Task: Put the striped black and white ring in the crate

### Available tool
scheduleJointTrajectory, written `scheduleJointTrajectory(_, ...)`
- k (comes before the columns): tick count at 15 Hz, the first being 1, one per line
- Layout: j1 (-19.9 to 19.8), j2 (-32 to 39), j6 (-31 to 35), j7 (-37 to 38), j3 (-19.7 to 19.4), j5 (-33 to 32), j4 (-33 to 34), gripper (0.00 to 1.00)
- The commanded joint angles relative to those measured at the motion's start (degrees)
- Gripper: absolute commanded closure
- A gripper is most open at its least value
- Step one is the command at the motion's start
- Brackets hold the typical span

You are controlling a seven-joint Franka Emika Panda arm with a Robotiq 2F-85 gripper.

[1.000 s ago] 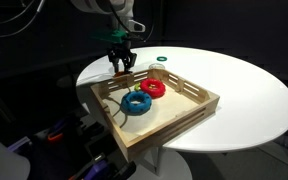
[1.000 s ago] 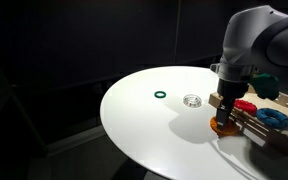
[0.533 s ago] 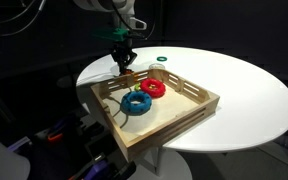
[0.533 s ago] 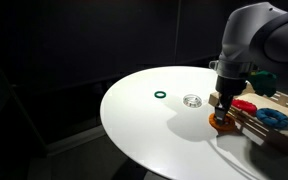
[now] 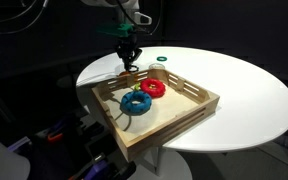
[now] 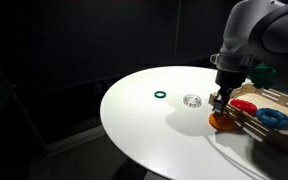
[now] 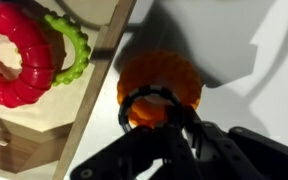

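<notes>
My gripper (image 7: 166, 122) is shut on the striped black and white ring (image 7: 132, 101) and holds it just above an orange ring (image 7: 162, 75) that lies on the white table. In both exterior views the gripper (image 5: 130, 62) (image 6: 220, 99) hangs beside a corner of the light wooden crate (image 5: 200, 97) (image 6: 252, 127), outside its rim. The held ring is too small to make out in the exterior views. The crate's slatted edge (image 7: 96, 85) runs along the left of the wrist view.
A red ring (image 5: 152, 88) (image 7: 14, 62) and a blue ring (image 5: 137, 102) (image 6: 275, 116) lie in the crate, with a green knobbly ring (image 7: 74, 45). A small green ring (image 6: 160, 96) and a clear ring (image 6: 192, 100) lie on the round white table (image 5: 244, 90).
The gripper has risen a little with the striped ring, lifting it off the orange ring. Everything else has stayed put.
</notes>
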Motion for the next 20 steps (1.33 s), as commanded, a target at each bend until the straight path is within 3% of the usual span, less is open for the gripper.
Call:
scheduleJointTrajectory(1,-0.9,-2.2,-1.5,0.6,-0.7,0.1,1.3,0.94)
scheduleJointTrajectory(7,-3.0,-5.6,-4.9,3.5,-3.4,-3.6,1.3,0.94)
scheduleJointTrajectory(11,-4.7,-9.4,-11.9,8.6,-5.1,-10.8,0.8,0.93)
scheduleJointTrajectory(12,-5.1,-10.4,-13.9,9.1,-5.1,-12.4,0.9,0.61)
scheduleJointTrajectory(14,-5.6,-11.8,-17.2,8.7,-5.2,-13.5,1.2,0.54)
scheduleJointTrajectory(20,-6.0,-16.1,-24.7,4.8,-5.2,-13.3,2.2,0.06)
